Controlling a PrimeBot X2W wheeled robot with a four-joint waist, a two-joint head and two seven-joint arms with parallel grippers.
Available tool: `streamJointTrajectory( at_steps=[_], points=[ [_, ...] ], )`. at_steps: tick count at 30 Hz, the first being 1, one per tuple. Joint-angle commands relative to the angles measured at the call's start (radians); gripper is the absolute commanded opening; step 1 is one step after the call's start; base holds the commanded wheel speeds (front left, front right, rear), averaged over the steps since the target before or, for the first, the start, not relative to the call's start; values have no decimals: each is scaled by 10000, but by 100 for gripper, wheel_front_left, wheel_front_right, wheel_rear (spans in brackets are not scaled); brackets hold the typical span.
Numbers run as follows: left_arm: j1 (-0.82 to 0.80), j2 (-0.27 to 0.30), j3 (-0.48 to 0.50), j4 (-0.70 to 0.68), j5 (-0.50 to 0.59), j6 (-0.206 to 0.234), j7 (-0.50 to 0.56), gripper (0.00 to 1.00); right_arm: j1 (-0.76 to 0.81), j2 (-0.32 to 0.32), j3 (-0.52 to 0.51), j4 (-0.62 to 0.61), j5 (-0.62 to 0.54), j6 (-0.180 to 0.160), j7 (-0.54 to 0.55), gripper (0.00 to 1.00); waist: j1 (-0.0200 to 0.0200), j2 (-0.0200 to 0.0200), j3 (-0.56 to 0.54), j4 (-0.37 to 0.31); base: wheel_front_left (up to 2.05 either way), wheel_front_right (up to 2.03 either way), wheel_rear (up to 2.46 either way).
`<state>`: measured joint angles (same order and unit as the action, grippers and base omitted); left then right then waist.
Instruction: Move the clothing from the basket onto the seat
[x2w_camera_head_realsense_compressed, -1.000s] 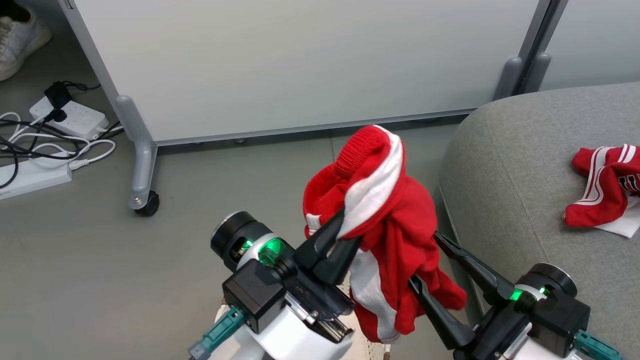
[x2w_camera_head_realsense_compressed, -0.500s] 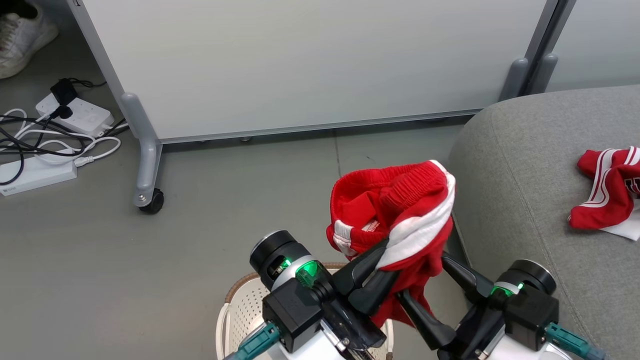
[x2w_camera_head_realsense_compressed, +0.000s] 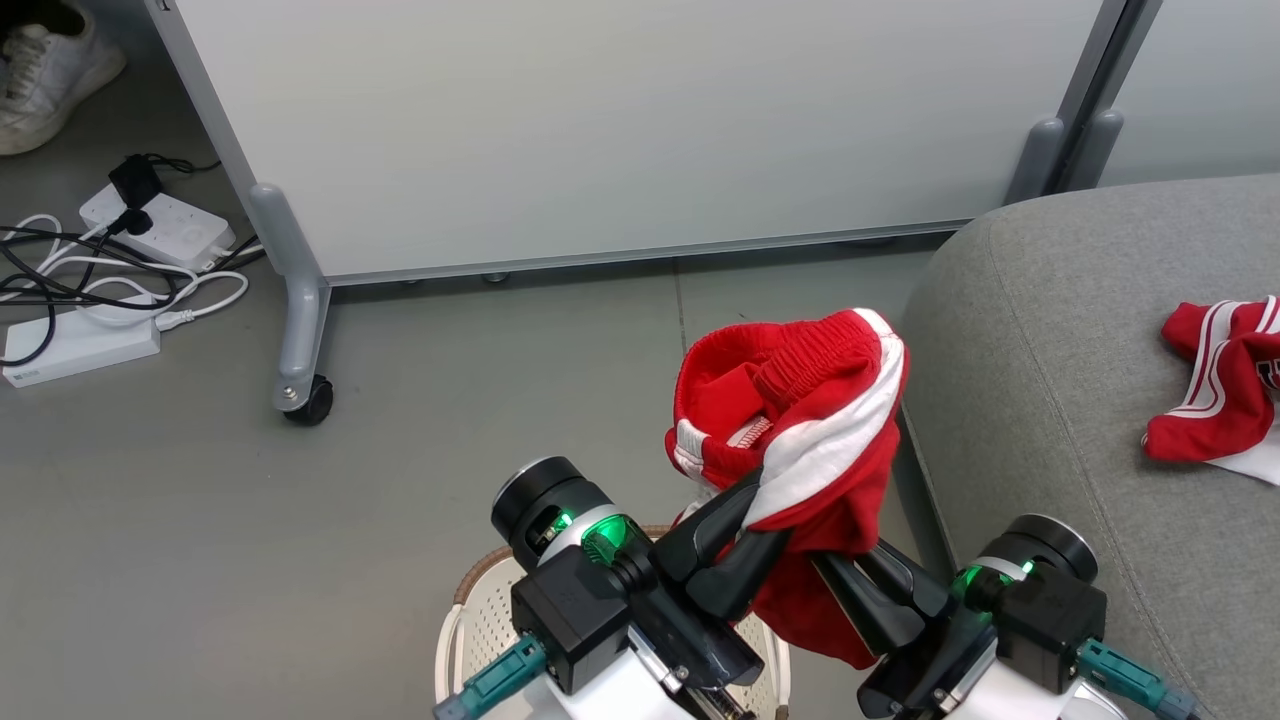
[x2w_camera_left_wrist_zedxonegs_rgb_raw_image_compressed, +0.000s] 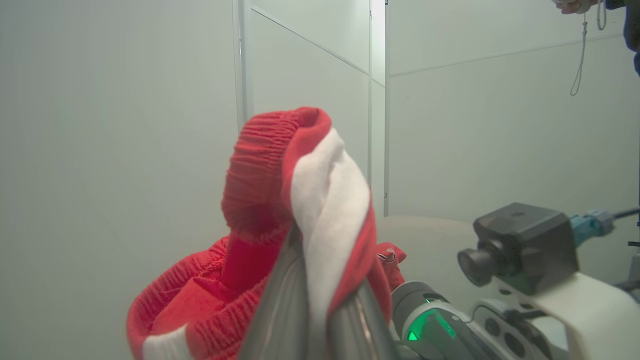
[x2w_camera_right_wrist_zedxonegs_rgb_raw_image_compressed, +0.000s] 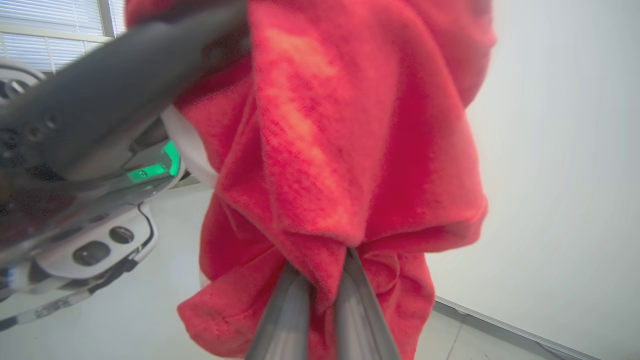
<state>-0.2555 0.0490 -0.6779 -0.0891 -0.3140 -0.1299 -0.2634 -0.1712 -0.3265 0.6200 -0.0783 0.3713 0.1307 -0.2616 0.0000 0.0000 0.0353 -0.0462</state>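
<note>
Red held garment: bunched jersey piece, elastic waistband up, white stripe showing. It hangs in the air above the floor, between the basket and the seat's near edge.
Left gripper: fingers pressed together on the white stripe band just under the waistband. The left wrist view shows the cloth pinched between them.
Right gripper: closed on a red fold lower down the same garment. The right wrist view shows that fold wedged between the two fingers.
Basket: on the floor at the bottom edge, under the left arm. The arms hide its inside, so I cannot tell what is left in it.
Seat: grey cushion on the robot's right, just beside the hanging cloth.
Second garment: lies on the seat, well in from that edge.
Step in hand: probably the handover from the left gripper to the right.
Doing it well: hold the right pinch firm, let go with the left gripper and lift until the loose lower hem clears the rounded cushion edge. Swing the right arm alone to the seat so the cloth neither stretches nor twists. Lower onto bare cushion near the second garment and release only once the fabric rests.
Risk: the loose tail could catch the seat edge, or the garment could end up half off the cushion. The right pinch holds only a thin fold and might slip.
</note>
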Motion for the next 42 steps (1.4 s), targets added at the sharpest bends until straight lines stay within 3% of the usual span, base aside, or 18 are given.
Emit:
streamJointTrajectory(
  at_steps=[1, 15, 16, 18, 20, 42],
  points=[
    [-66, 29, 60, 3, 26, -9, -15, 0, 85, 24, -97, -11, 53, 3, -53, 0, 0, 0, 5, -6, 0, 0, 0],
    [207, 28, 353, -48, 215, -10, -15, 0, 555, 885, -1944, -568, -472, 3, -53, 0, 0, 0, -9, -64, 0, 0, 0],
    [216, 29, 326, -65, 247, -10, -15, 24, 548, 938, -2075, -613, -531, 3, -54, 0, 0, 0, -2, -68, 0, 0, 0],
    [245, 34, 282, -29, 275, -10, -15, 58, 549, 1059, -2301, -671, -626, 3, -53, 0, 0, 0, 2, -69, 0, 0, 0],
    [273, 32, 270, 77, 323, -10, -15, 98, 564, 1169, -2488, -749, -704, 3, -53, 0, 0, 0, -7, -70, 0, 0, 0],
    [772, 46, 798, 882, 1342, -9, -15, 100, 1106, 1520, -4579, -642, -1025, 3, -53, 0, 0, 0, -3, -143, 0, 0, 0]
  ],
)
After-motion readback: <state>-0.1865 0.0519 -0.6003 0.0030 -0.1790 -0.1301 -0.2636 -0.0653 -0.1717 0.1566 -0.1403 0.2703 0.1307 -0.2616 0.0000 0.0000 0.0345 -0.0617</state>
